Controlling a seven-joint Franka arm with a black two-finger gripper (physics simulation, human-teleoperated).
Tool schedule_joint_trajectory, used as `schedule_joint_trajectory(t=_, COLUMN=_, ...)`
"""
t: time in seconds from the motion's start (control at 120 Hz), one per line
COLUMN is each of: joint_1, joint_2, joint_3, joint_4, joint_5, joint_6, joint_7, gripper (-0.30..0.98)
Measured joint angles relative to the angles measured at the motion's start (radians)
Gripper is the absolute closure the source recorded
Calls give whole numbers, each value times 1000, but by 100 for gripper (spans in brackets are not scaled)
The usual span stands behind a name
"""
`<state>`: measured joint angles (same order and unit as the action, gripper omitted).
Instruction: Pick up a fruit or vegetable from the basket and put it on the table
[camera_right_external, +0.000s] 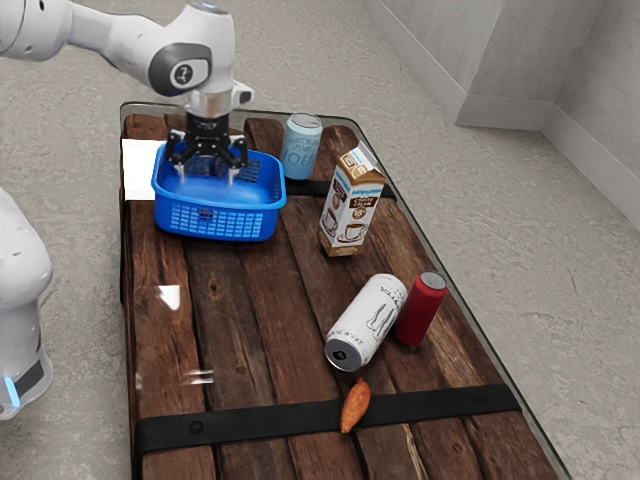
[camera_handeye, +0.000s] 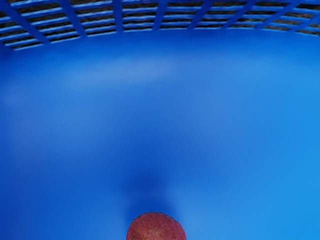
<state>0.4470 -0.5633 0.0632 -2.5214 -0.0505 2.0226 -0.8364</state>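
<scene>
Two fingers (camera_right_external: 232, 173) of the gripper (camera_right_external: 206, 178) are held spread, nothing clasped, at the basket (camera_right_external: 218, 222), presumably so that the fruit (camera_handeye: 156, 227) (round and reddish, its kind uncertain) can be straddled from above. It is seen inside the basket, below the fingers; a lower reach is probably needed. The table (camera_right_external: 240, 310) is spread beneath both, suited to a short transfer.

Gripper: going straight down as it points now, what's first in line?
Likely the round reddish fruit in the blue basket, just under the gripper; its open fingers may straddle that and meet the basket floor. Depth is unclear.
</scene>
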Motion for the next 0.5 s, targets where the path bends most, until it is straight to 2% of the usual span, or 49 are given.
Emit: schedule_joint_trajectory(t=0.5, joint_1=-3, joint_2=37, joint_3=-2, joint_4=-56, joint_5=-16, joint_6=46, joint_7=26, gripper=0)
